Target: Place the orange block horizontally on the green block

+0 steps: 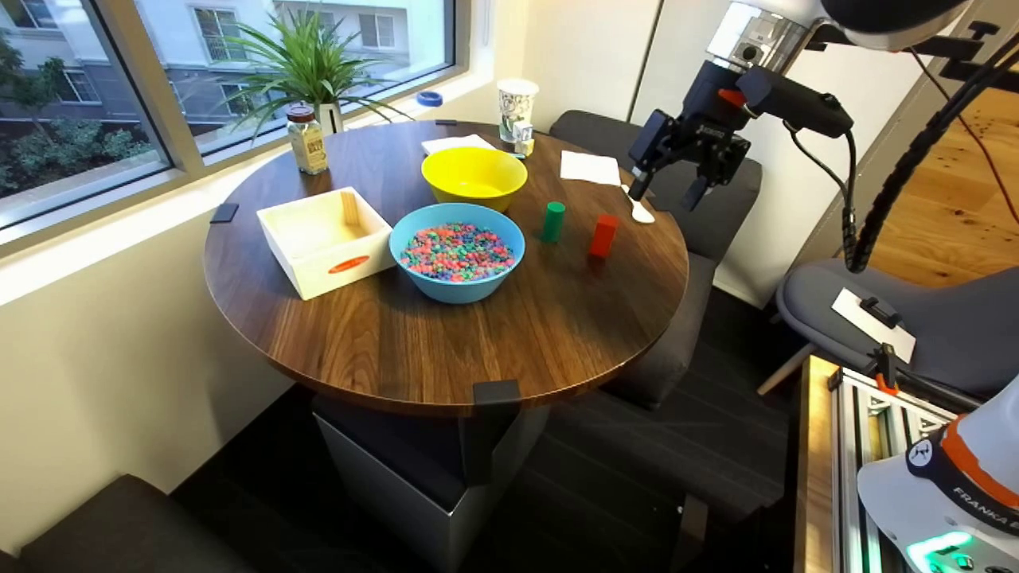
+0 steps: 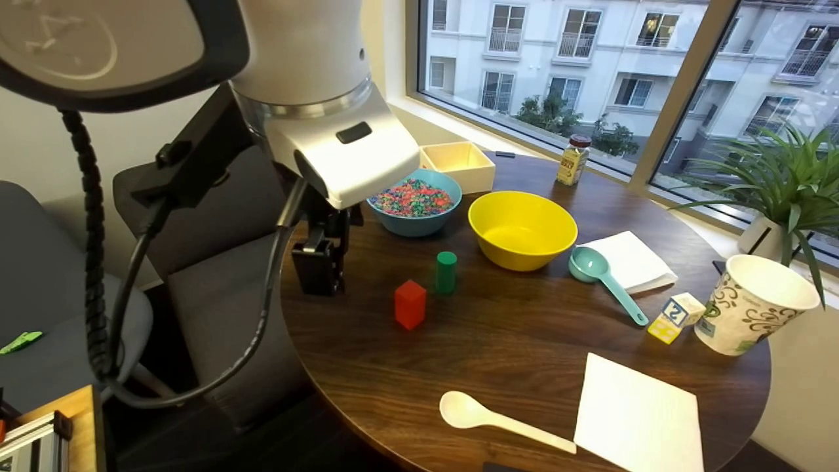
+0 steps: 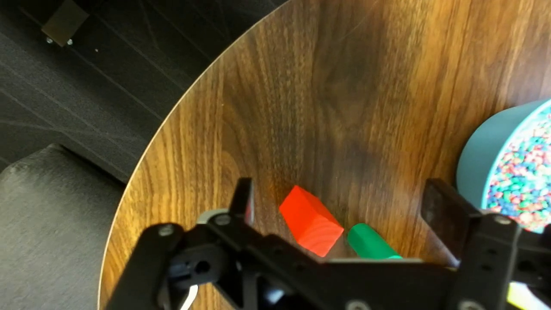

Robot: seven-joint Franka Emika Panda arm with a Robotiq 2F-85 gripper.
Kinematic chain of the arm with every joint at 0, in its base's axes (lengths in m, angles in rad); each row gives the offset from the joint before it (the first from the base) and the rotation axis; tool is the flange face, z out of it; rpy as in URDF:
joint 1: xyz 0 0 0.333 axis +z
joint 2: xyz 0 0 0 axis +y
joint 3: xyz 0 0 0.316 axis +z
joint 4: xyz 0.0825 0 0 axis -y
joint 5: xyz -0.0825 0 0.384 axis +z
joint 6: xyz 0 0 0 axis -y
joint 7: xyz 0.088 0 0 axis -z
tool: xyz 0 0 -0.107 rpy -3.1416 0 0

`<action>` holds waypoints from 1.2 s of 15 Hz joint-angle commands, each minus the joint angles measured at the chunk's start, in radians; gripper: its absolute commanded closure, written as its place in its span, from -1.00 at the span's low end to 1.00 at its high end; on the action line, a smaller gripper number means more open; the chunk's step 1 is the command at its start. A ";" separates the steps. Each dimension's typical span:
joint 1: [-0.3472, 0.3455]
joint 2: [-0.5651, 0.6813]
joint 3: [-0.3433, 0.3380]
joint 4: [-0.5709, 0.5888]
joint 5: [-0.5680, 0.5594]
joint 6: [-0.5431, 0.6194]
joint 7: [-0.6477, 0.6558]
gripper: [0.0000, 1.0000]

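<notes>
The orange block is a red-orange prism standing upright on the round wooden table; it also shows in an exterior view. The green block is a green cylinder standing upright beside it, a small gap apart; it also shows in an exterior view. My gripper is open and empty, held above the table near its edge. In the wrist view, both the orange block and the green block appear between the spread fingers, below them. The gripper body hides the green block's upper end there.
A blue bowl of beads and a yellow bowl stand near the green block. A wooden box, a white spoon, napkins, a teal scoop, letter blocks and a paper cup are also on the table.
</notes>
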 commanded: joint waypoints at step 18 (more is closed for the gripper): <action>-0.064 0.368 -0.212 0.224 0.414 -0.256 0.058 -1.00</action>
